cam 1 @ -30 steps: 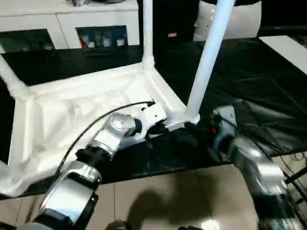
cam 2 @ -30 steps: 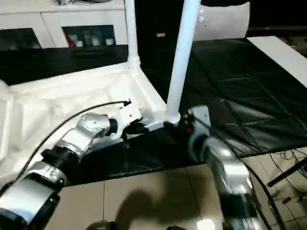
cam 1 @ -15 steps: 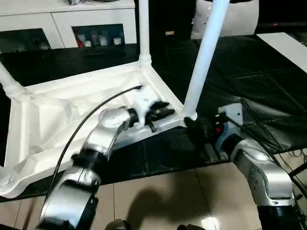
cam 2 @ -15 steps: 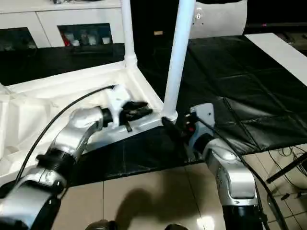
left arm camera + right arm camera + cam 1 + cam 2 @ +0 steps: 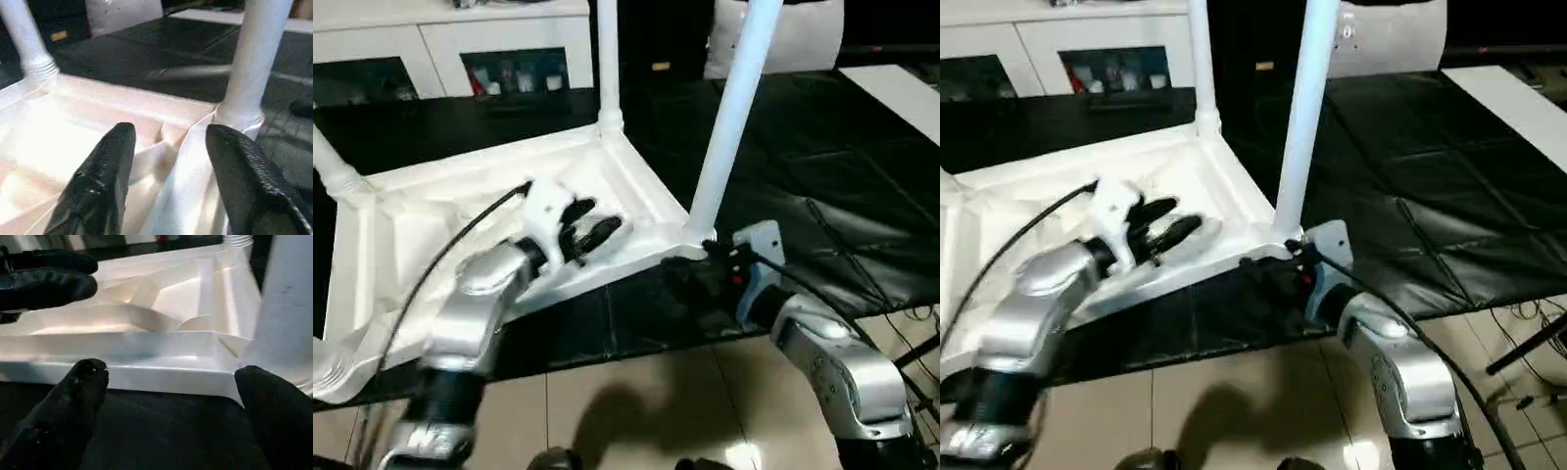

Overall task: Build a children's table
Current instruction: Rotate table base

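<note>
With three legs upright in the upturned children's table (image 5: 460,225), my left end effector (image 5: 587,223) and right end effector (image 5: 171,382) hover released, the fourth socket unchecked.

2 head eyes looked down over both forearms; 2 wrist cams sat close, both sharing the children's table (image 5: 489,225) corner leg (image 5: 729,108).

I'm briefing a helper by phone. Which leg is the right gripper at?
Find the upturned white children's table on the black mat. Its upright legs stand at the corners; this leg rises from the corner nearest the robot's right side, thicker-looking than the far leg.
</note>
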Controlling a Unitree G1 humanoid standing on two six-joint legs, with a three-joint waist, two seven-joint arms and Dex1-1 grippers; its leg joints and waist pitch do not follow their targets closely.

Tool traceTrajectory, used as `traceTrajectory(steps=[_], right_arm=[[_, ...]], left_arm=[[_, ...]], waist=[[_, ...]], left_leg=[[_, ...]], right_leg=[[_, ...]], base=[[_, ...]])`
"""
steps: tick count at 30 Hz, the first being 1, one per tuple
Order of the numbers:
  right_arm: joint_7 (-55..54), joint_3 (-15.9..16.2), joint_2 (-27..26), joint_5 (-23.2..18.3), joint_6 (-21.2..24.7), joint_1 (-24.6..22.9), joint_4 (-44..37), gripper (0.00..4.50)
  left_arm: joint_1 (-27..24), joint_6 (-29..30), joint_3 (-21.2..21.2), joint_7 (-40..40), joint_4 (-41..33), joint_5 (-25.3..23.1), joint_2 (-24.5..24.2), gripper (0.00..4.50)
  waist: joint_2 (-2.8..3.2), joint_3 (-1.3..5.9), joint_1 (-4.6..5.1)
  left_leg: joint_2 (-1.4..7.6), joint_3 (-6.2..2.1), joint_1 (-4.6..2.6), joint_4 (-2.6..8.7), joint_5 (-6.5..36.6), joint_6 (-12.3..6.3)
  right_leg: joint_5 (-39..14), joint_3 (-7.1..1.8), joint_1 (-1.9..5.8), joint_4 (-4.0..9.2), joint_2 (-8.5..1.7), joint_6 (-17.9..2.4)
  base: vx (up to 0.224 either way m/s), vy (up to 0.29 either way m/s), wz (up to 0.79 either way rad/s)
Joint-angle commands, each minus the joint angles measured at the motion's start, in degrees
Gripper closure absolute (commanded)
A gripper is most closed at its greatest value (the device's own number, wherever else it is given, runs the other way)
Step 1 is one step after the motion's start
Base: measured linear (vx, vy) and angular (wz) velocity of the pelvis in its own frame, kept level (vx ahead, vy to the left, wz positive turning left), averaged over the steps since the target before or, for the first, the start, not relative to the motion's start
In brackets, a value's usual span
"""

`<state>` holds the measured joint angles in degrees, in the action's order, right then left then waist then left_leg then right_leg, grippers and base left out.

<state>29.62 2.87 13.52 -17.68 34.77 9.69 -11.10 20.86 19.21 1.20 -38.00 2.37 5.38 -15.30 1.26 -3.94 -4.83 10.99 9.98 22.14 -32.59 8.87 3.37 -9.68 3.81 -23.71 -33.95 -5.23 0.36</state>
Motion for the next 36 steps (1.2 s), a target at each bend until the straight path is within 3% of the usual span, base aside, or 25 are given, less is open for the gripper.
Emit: traceTrajectory(steps=[1, 6, 7, 8, 10, 14, 15, 18, 19, 21, 23, 24, 28, 30, 32, 33, 34, 35, 36], right_arm=[[1.28, -0.26, 1.20, 0.27, -0.58, 0.77, -0.05, 0.00], [3.12, -0.74, 2.51, 1.02, -3.12, 2.33, 3.35, 0.00], [3.83, -0.69, 2.81, 1.21, -4.20, 3.15, 5.11, 0.00], [4.51, -0.55, 3.16, 1.30, -5.31, 4.26, 7.11, 0.00], [4.76, -0.18, 3.29, 1.71, -6.39, 5.80, 9.23, 0.00], [4.19, 0.80, 3.66, 3.42, -8.16, 7.39, 11.85, 0.00], [4.27, 0.83, 3.51, 3.61, -8.79, 7.99, 12.40, 0.00], [4.56, 1.04, 3.21, 3.56, -9.02, 8.53, 12.88, 0.00], [4.82, 1.25, 3.11, 3.54, -9.47, 8.68, 13.31, 0.00], [5.68, 2.25, 2.56, 3.96, -10.95, 9.76, 15.34, 0.00], [5.80, 2.34, 2.30, 4.09, -11.31, 10.27, 16.00, 0.00], [5.31, 2.32, 2.27, 4.50, -11.64, 10.38, 16.27, 0.00], [4.27, 1.18, 2.54, 4.43, -12.15, 9.27, 14.89, 0.00], [3.21, 0.08, 3.15, 4.79, -13.33, 7.52, 13.43, 0.00], [2.94, -0.39, 3.37, 4.83, -14.07, 6.76, 13.07, 0.00], [1.07, -2.36, 3.05, 4.99, -15.37, 5.48, 12.84, 0.00], [1.03, -2.41, 3.05, 4.98, -15.39, 5.45, 12.83, 0.00], [0.75, -2.78, 2.99, 4.92, -15.50, 5.24, 12.80, 0.00], [0.07, -2.87, 2.87, 5.33, -15.61, 4.93, 12.80, 0.00]], left_arm=[[-1.58, 2.28, 1.42, -2.27, -3.04, -0.62, -2.02, 1.63], [-3.72, 5.46, 3.25, -5.52, -7.16, -0.85, -6.66, 1.14], [-4.49, 6.56, 4.35, -7.40, -8.59, -1.18, -8.93, 1.14], [-5.15, 7.81, 5.64, -9.32, -10.17, -1.65, -11.59, 1.09], [-4.78, 8.18, 6.52, -10.25, -10.12, -2.79, -13.57, 0.93], [-4.47, 8.94, 6.71, -10.21, -10.32, -3.37, -15.29, 0.62], [-4.39, 9.63, 6.91, -10.44, -10.53, -3.86, -16.12, 0.52], [-4.73, 10.00, 7.69, -11.15, -10.43, -4.58, -17.20, 0.28], [-5.00, 10.36, 8.20, -11.27, -10.70, -4.40, -17.92, 0.28], [-5.54, 11.66, 8.69, -11.33, -11.92, -4.15, -19.04, 0.28], [-5.57, 11.43, 8.73, -11.08, -11.92, -4.91, -19.37, 0.28], [-5.97, 11.50, 8.62, -10.77, -11.99, -5.18, -19.72, 0.28], [-7.02, 11.69, 8.45, -10.77, -12.64, -5.01, -20.13, 0.28], [-7.47, 11.75, 8.67, -10.49, -12.91, -4.96, -20.39, 0.28], [-7.49, 11.77, 8.87, -10.32, -12.88, -5.06, -20.47, 0.28], [-7.24, 11.28, 9.57, -9.77, -12.17, -6.09, -20.71, 0.28], [-7.23, 11.26, 9.59, -9.76, -12.14, -6.12, -20.72, 0.28], [-7.14, 11.14, 9.71, -9.69, -11.88, -6.31, -20.76, 0.28], [-7.11, 10.78, 10.20, -9.75, -11.35, -6.81, -21.07, 0.28]], waist=[[0.22, 3.63, 0.19], [0.43, 3.65, 0.14], [0.08, 4.25, -0.04], [0.29, 4.18, -0.06], [0.08, 3.86, 0.13], [0.07, 4.34, 0.09], [0.76, 4.12, 0.24], [0.58, 4.30, 0.23], [1.07, 4.38, 0.13], [0.41, 4.47, 0.17], [0.65, 4.51, 0.15], [0.05, 4.60, 0.01], [0.14, 4.40, 0.07], [0.50, 4.33, -0.08], [0.35, 4.33, -0.05], [0.65, 4.25, -0.03], [0.53, 4.25, 0.01], [0.89, 4.27, 0.04], [0.64, 4.28, 0.19]], left_leg=[[1.88, -0.72, -1.02, 4.27, 19.41, 1.05], [1.69, -0.45, -1.16, 4.08, 18.56, 1.24], [1.74, -0.56, -1.14, 3.95, 17.97, 1.22], [1.78, -0.59, -1.11, 3.99, 17.19, 1.05], [1.58, -0.39, -1.07, 3.91, 16.78, 0.87], [1.55, -0.27, -1.25, 3.58, 15.18, 0.86], [1.46, -0.24, -1.25, 3.56, 15.47, 1.03], [1.41, -0.30, -1.28, 3.47, 14.76, 0.70], [1.39, -0.34, -1.35, 3.39, 14.71, 0.81], [1.39, -0.25, -1.18, 3.36, 14.12, 0.56], [1.36, -0.30, -1.17, 3.29, 14.19, 0.40], [1.45, -0.27, -1.22, 3.22, 13.79, 0.23], [1.42, -0.25, -1.23, 3.29, 14.90, 0.52], [1.48, -0.28, -1.42, 3.34, 16.11, 0.95], [1.42, -0.35, -1.36, 3.41, 16.67, 1.07], [1.44, -0.37, -1.41, 3.46, 17.62, 1.24], [1.41, -0.41, -1.39, 3.44, 17.92, 1.32], [1.34, -0.57, -1.35, 3.50, 18.30, 1.55], [1.33, -0.56, -1.32, 3.51, 18.63, 1.59]], right_leg=[[-19.22, -2.32, 2.42, 4.61, -2.29, -7.01], [-16.76, -2.43, 2.25, 4.41, -2.13, -8.13], [-15.92, -2.36, 2.71, 4.06, -2.33, -8.52], [-14.77, -2.34, 2.59, 3.86, -2.32, -9.01], [-14.50, -2.37, 2.46, 3.91, -2.13, -9.35], [-14.18, -2.41, 2.70, 3.60, -2.28, -9.76], [-13.19, -2.41, 2.53, 3.73, -2.04, -9.74], [-11.41, -2.33, 2.71, 3.38, -1.94, -10.24], [-11.11, -2.33, 2.70, 3.26, -2.00, -10.41], [-9.76, -2.28, 2.85, 3.18, -1.96, -11.18], [-10.10, -2.26, 2.90, 3.07, -1.99, -11.57], [-10.58, -2.30, 3.01, 2.98, -2.15, -11.56], [-13.82, -2.36, 2.79, 3.25, -2.11, -10.49], [-15.62, -2.41, 2.55, 3.48, -2.08, -9.54], [-15.91, -2.38, 2.59, 3.54, -1.97, -9.20], [-16.53, -2.38, 2.43, 3.74, -1.99, -8.98], [-16.72, -2.36, 2.48, 3.76, -1.98, -8.88], [-16.86, -2.29, 2.56, 3.57, -1.98, -8.95], [-16.75, -2.26, 2.56, 3.69, -1.90, -8.91]], base=[[0.000, 0.000, 0.00], [0.000, 0.000, 0.00], [0.000, 0.000, 0.00], [0.000, 0.000, 0.00], [0.000, 0.000, 0.00], [0.000, 0.000, 0.00], [0.000, 0.000, 0.00], [0.000, 0.000, 0.00], [0.000, 0.000, 0.00], [0.000, 0.000, 0.00], [0.000, 0.000, 0.00], [0.000, 0.000, 0.00], [0.000, 0.000, 0.00], [0.000, 0.000, 0.00], [0.000, 0.000, 0.00], [0.000, 0.000, 0.00], [0.000, 0.000, 0.00], [0.000, 0.000, 0.00], [0.000, 0.000, 0.00]])
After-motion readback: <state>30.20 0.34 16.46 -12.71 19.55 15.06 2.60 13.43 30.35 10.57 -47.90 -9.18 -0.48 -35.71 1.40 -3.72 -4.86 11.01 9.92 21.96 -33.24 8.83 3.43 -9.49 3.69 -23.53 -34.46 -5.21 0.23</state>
